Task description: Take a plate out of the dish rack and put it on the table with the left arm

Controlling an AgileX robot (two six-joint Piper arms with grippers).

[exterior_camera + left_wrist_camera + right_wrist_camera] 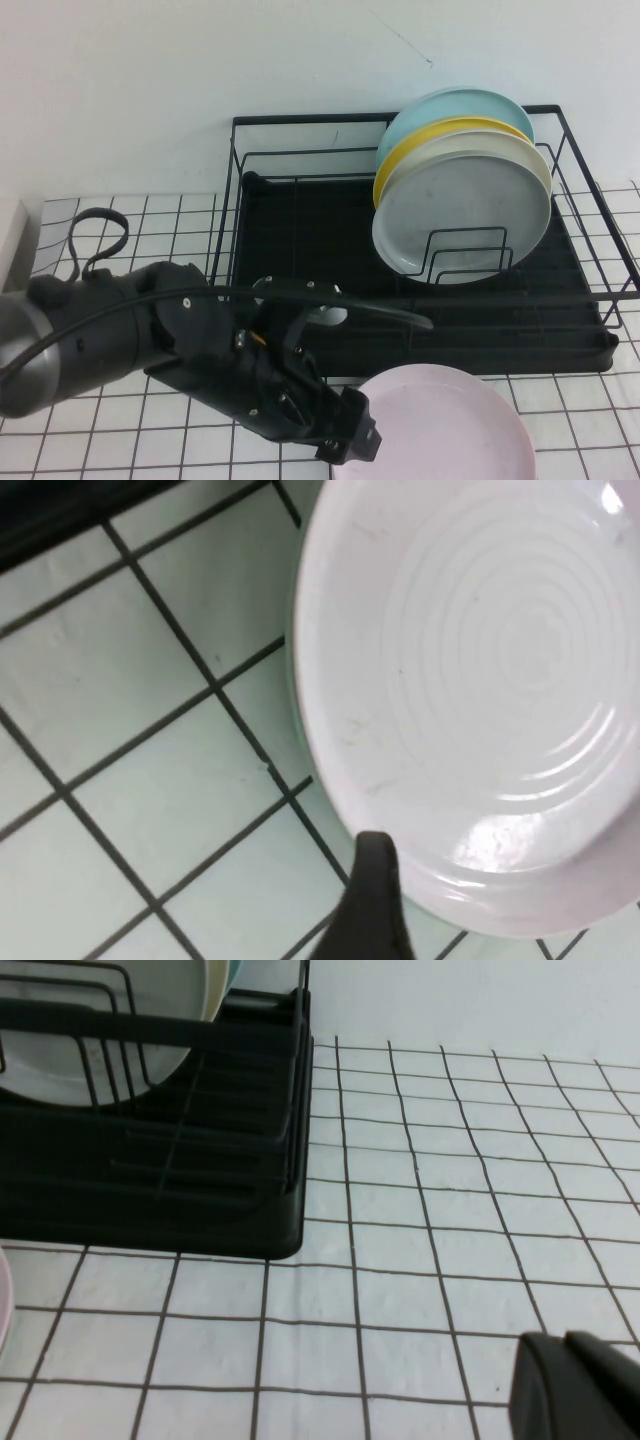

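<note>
The pale pink plate (pixel 440 425) lay flat on the white grid-lined table (pixel 160 225) at the lower right of the high view, just in front of the black wire dish rack (pixel 300 215). The left arm (pixel 150 340) stretched across the lower left of that frame, its left gripper (pixel 350 440) just beside the plate's near-left rim; whether its fingers were parted or closed on anything could not be told from there.

The left wrist view added what the overhead shot lacked: concentric ridges pressed into the plate's (pixel 480 690) shiny face, a glossy highlight along its low rim, and one dark finger (pixel 372 900) rising at the bottom edge against that rim, with the other finger unseen.

In the rack, a grey plate (pixel 465 215) stood upright in front of a yellow plate (pixel 425 140) and a mint-green plate (pixel 445 105), held by upright wire loops.

The right wrist view showed the rack's (pixel 150 1160) solid tray corner at upper left and a sliver of the right gripper (pixel 580 1385) at lower right above bare tiles; its opening could not be judged.
</note>
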